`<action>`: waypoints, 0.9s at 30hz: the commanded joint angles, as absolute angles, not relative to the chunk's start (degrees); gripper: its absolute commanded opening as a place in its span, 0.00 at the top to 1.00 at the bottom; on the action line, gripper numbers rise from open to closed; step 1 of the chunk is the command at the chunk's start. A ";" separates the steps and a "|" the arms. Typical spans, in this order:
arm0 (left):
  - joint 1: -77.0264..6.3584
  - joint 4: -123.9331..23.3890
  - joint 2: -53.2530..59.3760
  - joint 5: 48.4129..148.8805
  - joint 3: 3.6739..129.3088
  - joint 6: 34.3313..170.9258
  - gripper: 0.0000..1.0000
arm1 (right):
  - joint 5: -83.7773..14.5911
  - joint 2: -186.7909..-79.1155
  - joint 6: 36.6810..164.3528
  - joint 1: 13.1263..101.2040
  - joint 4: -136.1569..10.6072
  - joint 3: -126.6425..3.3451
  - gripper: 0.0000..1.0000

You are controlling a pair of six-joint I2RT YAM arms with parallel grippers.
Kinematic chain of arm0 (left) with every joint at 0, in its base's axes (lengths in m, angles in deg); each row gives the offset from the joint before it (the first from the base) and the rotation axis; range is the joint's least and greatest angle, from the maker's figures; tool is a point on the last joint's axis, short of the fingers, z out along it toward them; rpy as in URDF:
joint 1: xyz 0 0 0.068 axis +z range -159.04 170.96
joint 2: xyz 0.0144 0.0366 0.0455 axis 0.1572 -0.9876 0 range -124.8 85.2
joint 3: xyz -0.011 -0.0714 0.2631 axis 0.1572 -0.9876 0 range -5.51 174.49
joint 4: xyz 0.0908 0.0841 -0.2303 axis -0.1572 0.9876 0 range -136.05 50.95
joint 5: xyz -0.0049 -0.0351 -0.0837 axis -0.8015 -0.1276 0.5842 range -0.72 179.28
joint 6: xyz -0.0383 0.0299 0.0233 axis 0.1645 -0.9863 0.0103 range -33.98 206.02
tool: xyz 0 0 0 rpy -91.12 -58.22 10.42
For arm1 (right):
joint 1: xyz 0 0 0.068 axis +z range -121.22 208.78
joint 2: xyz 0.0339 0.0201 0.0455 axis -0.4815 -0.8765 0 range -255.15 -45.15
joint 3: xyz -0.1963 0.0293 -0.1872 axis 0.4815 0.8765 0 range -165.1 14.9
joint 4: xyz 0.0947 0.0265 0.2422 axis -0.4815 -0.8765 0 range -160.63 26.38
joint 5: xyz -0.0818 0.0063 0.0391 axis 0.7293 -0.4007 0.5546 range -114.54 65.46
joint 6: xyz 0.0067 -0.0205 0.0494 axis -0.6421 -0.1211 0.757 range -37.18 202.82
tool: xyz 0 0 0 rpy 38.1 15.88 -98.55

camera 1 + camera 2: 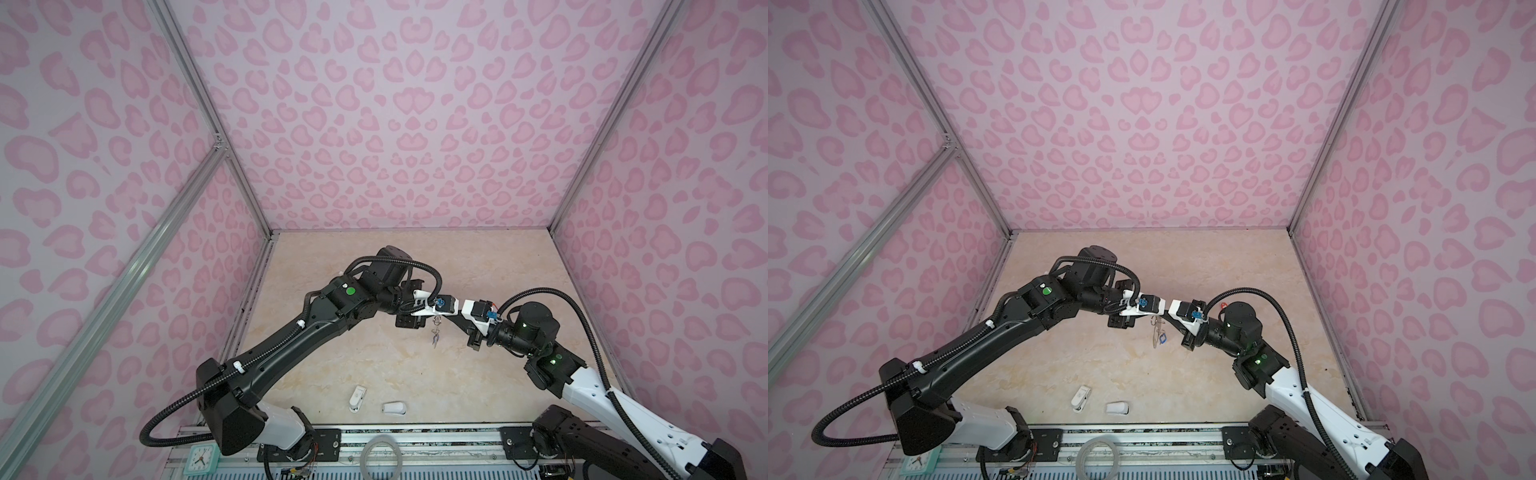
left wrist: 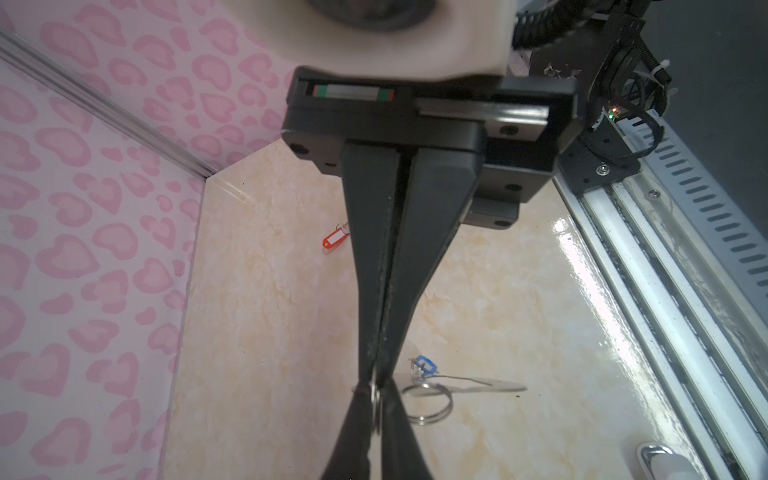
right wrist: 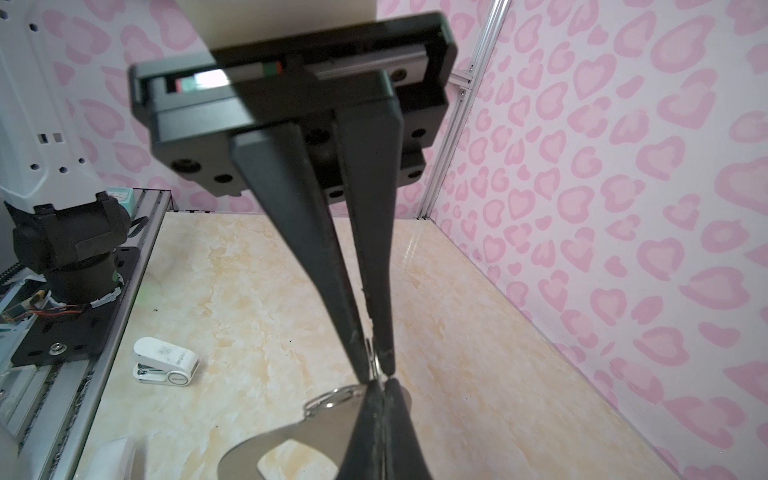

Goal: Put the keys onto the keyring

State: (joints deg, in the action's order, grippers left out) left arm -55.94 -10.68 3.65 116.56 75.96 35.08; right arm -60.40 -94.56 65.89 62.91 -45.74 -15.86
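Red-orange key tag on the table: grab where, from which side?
Pinch the red-orange tag across its short width, jaws coming straight down. It lies flat on the tabletop, so the long edges are the only faces to close on; the ring end is thin wire, likely to slip.

We have black-and-white arms [image 1: 291, 345], ribbed black cables [image 1: 582, 316], round green markings [image 1: 350, 290] and long tapered black fingers [image 2: 370, 249].
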 commanded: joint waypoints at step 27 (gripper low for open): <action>-48.75 -33.70 9.10 136.57 61.46 48.03 0.80 | -62.42 -93.05 69.13 62.95 -40.68 -14.65 1.00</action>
State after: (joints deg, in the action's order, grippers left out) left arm -48.57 -32.16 9.22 134.99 60.95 48.05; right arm -62.08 -93.14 68.88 62.89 -41.21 -14.44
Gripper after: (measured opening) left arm 0.208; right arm 0.049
